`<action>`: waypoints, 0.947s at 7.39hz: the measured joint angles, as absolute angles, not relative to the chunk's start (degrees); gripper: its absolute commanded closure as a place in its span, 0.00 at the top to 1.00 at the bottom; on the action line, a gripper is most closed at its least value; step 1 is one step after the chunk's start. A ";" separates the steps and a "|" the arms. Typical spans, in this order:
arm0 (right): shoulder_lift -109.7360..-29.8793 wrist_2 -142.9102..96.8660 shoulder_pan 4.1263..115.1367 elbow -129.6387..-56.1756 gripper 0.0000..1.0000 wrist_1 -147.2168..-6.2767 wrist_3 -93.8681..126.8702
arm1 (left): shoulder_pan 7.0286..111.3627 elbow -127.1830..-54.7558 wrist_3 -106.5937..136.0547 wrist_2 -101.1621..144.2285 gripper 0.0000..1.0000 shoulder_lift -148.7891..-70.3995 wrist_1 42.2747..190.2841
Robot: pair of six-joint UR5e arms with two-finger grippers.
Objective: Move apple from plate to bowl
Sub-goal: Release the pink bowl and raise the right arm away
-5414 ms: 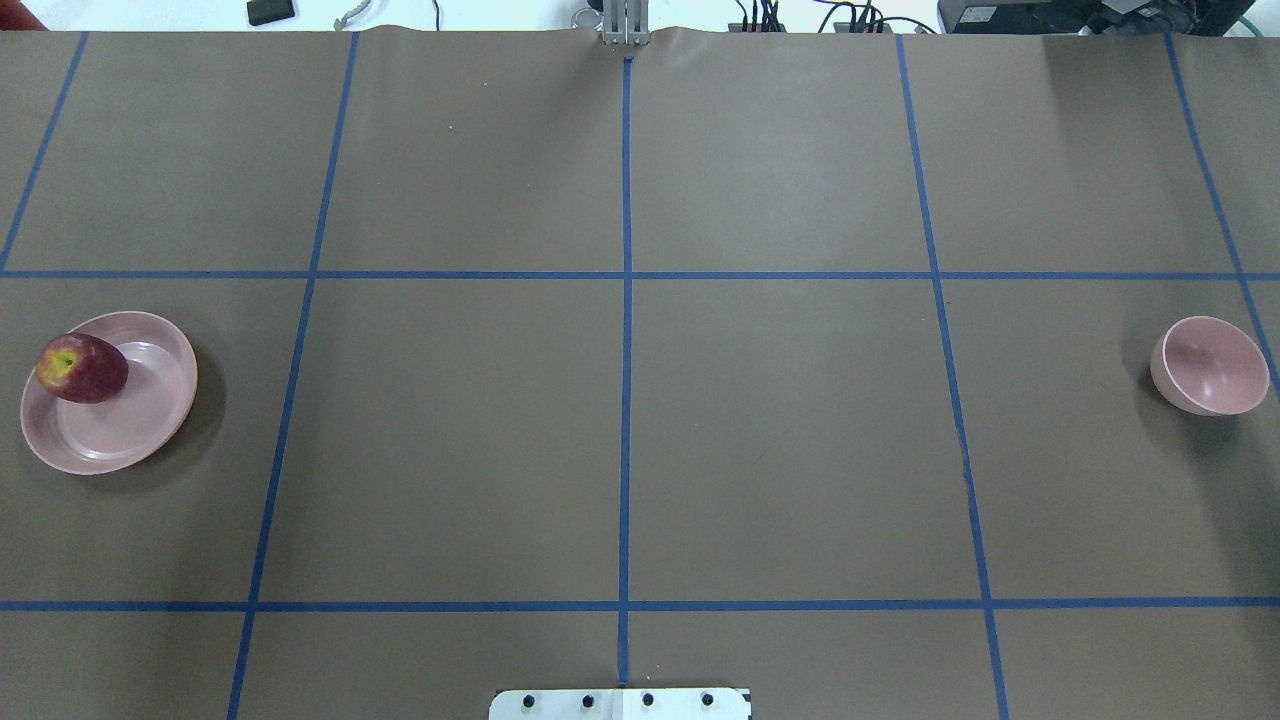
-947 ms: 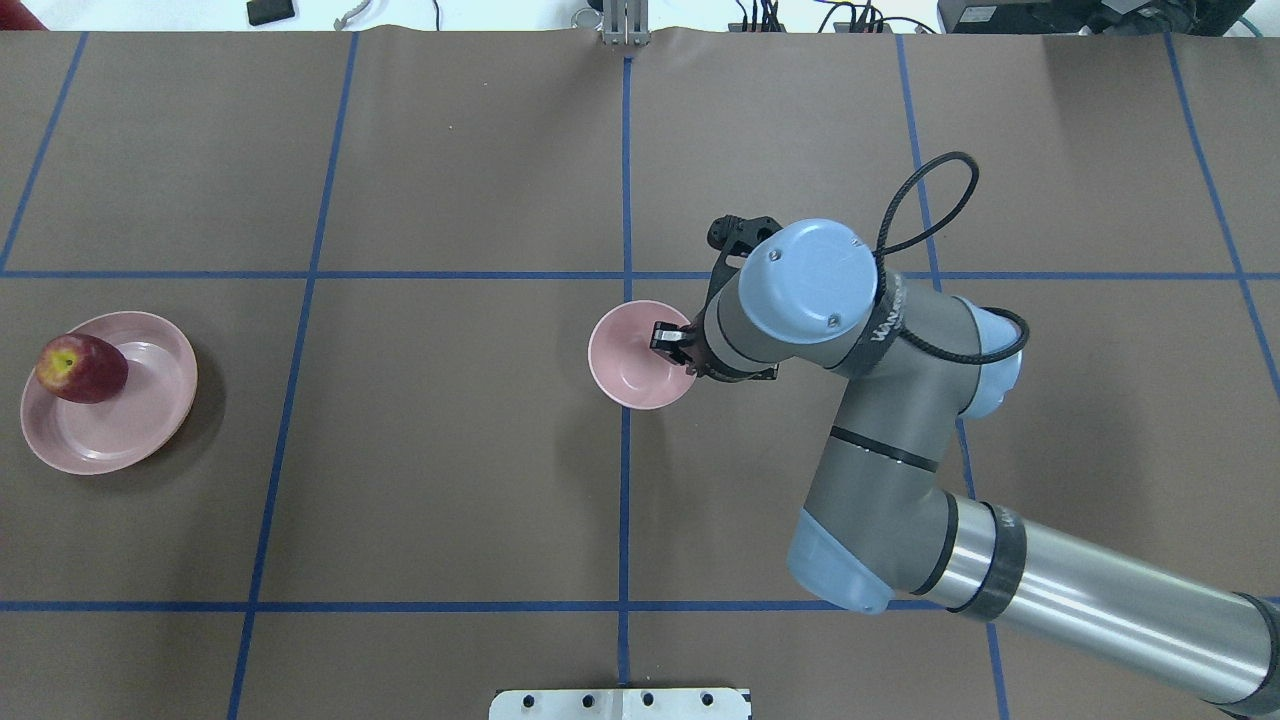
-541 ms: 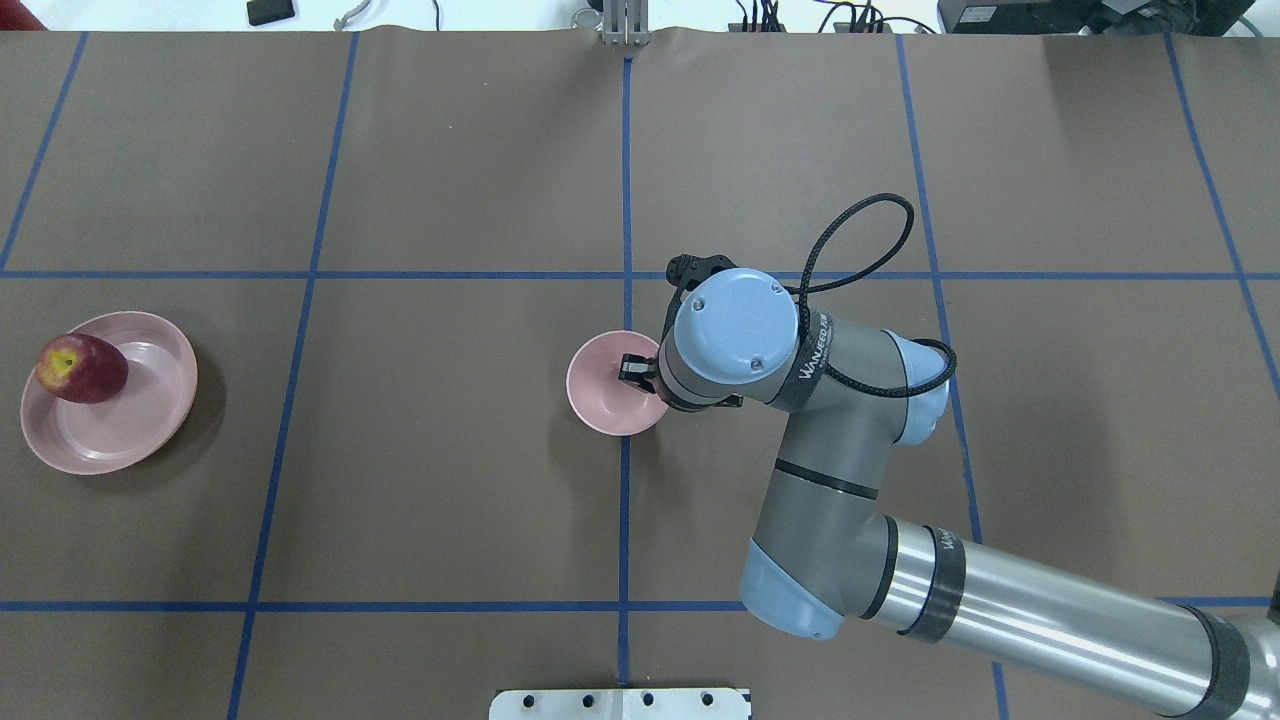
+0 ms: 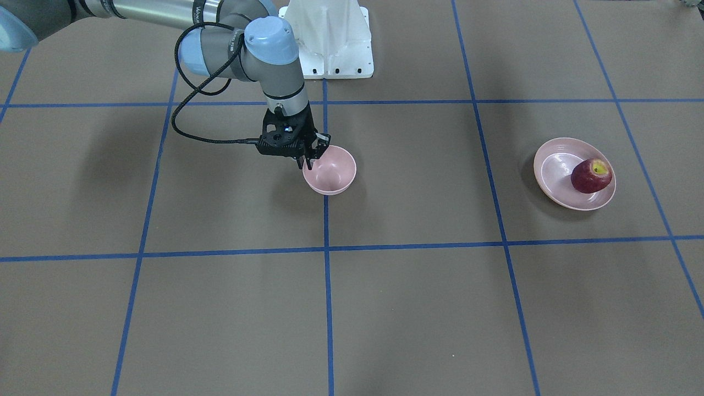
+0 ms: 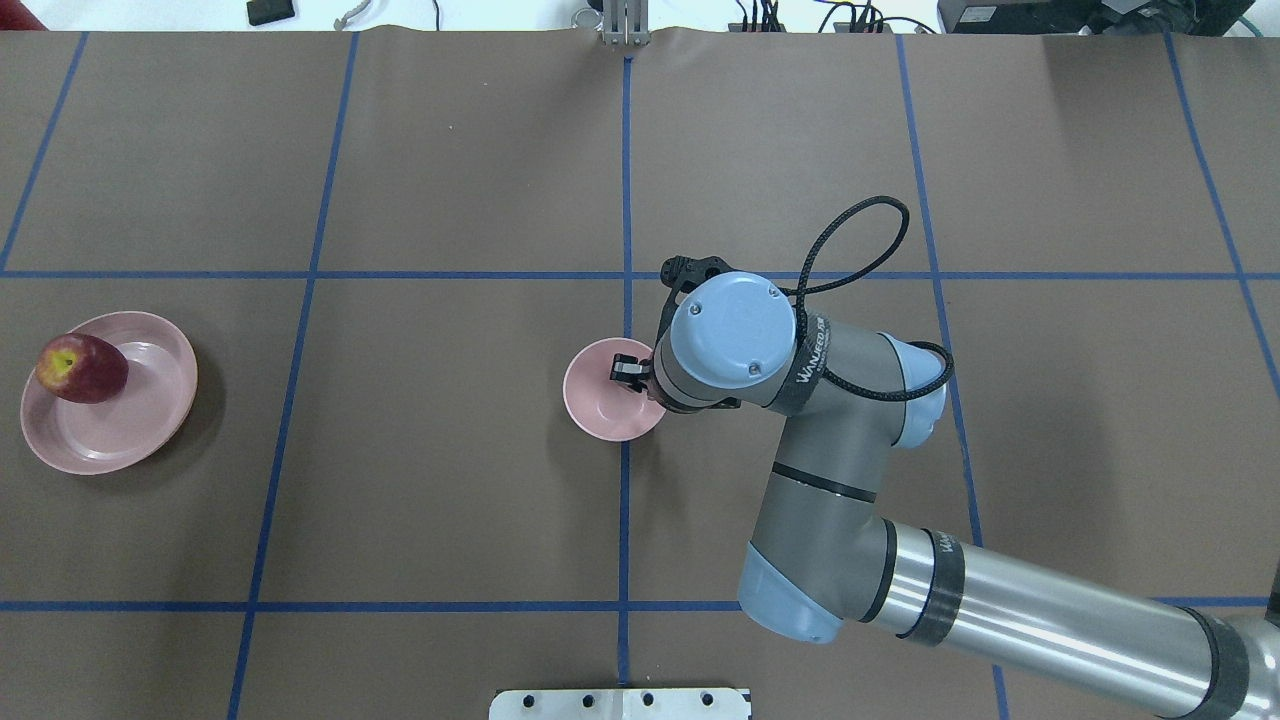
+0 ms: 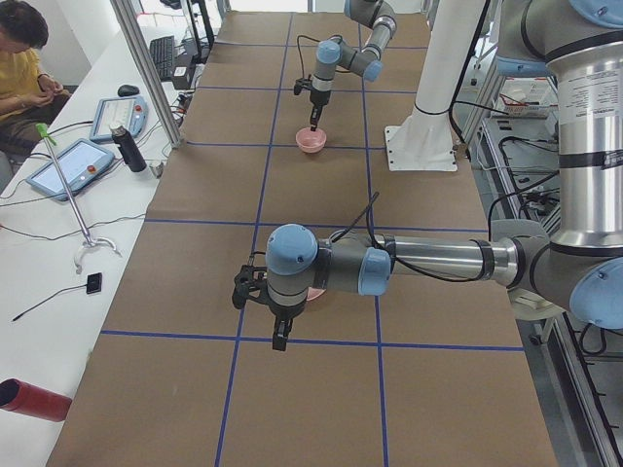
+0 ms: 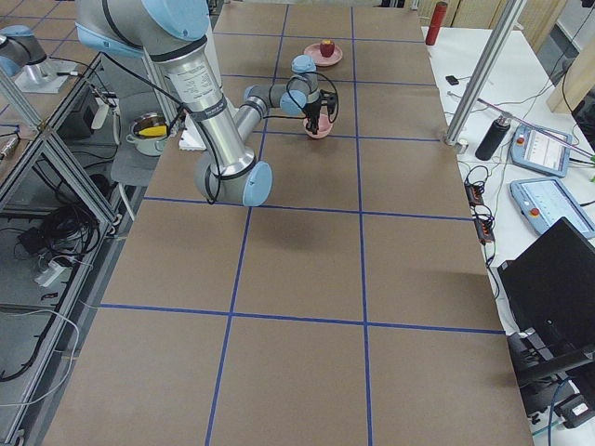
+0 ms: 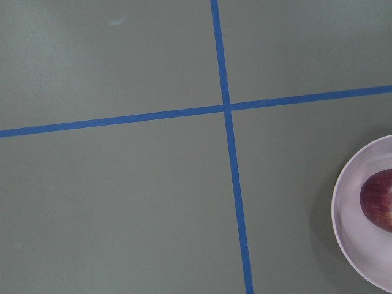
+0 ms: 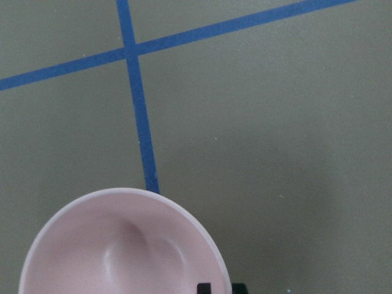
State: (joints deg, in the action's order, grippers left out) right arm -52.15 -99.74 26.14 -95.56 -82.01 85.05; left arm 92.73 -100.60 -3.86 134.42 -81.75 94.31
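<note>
The dark red apple (image 5: 82, 368) lies on the wide pink plate (image 5: 130, 425) at the table's far left; both also show in the front view, apple (image 4: 591, 176) and plate (image 4: 550, 168). The small pink bowl (image 5: 603, 410) is at the table's centre on the middle blue line, at or just above the surface. My right gripper (image 5: 630, 372) is opening at the bowl's rim (image 4: 333, 173), with one finger inside it. The right wrist view shows the bowl (image 9: 122, 245) close below. My left gripper (image 6: 279, 336) shows only in the exterior left view, beside the plate; I cannot tell whether it is open.
Blue tape lines (image 5: 625, 200) divide the brown table into squares. The white robot base (image 4: 330, 38) stands at the robot's edge. An operators' bench with tablets (image 6: 73, 165) and a seated person (image 6: 24, 58) runs along the far side.
The bowl stood alone at the far right 5.4 s ago. My right arm has carried it to the centre and in the last half second shifted it slightly. Apple and plate have not moved.
</note>
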 measured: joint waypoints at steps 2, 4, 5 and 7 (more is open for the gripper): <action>-53.07 -103.54 32.81 -98.99 1.00 -83.48 82.26 | 92.62 -100.52 -3.71 134.39 0.98 -83.16 95.40; -56.68 -112.96 44.95 -99.76 1.00 -84.36 68.81 | 92.50 -100.35 -3.60 134.48 0.98 -85.10 98.11; -59.59 -117.58 51.75 -99.23 1.00 -84.66 59.24 | 92.42 -100.49 -3.86 134.64 0.98 -84.87 100.39; -66.49 -124.57 64.03 -96.82 1.00 -85.09 37.95 | 89.98 -100.44 -2.86 136.35 0.99 -83.96 108.18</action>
State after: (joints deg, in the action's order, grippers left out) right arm -66.49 -124.57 64.03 -96.82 -85.09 37.95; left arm 89.98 -100.44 -2.86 136.35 -83.96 108.18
